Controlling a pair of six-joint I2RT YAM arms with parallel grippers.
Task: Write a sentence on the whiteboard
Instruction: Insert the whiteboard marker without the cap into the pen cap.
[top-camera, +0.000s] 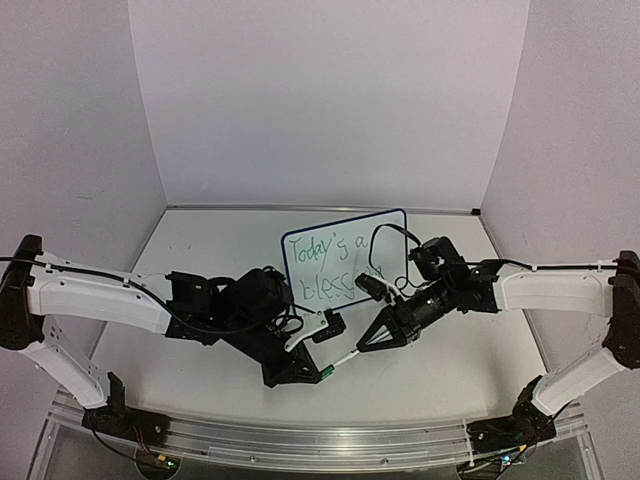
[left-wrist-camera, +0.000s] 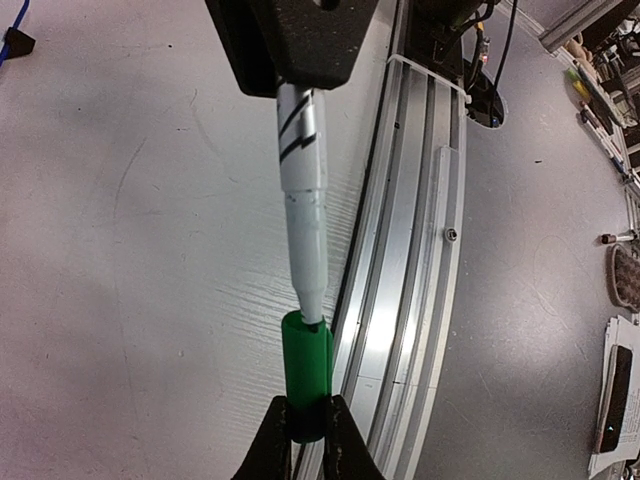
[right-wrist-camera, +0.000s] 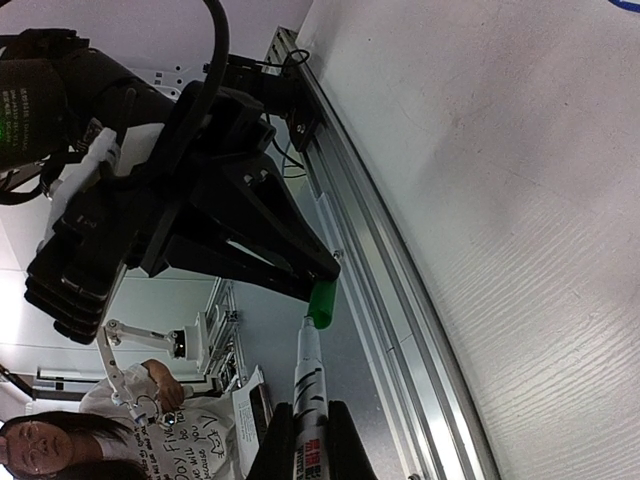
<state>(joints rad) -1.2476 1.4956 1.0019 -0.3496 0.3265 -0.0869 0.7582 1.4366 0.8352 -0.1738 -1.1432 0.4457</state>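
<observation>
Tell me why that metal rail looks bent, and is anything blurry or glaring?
Left wrist view: wide lens bows the aluminium rail; the green cap is sharp. Right wrist view: the table is bright yet shows grain. Top external view: even light, soft shadows, whiteboard writing slightly fuzzy.

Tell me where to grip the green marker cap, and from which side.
Pinch the green cap across its round sides near the closed end, approaching along its axis from the end away from the marker. It is a short cylinder in line with the marker, and its open mouth must stay free for the tip. The left gripper holds it that way.
</observation>
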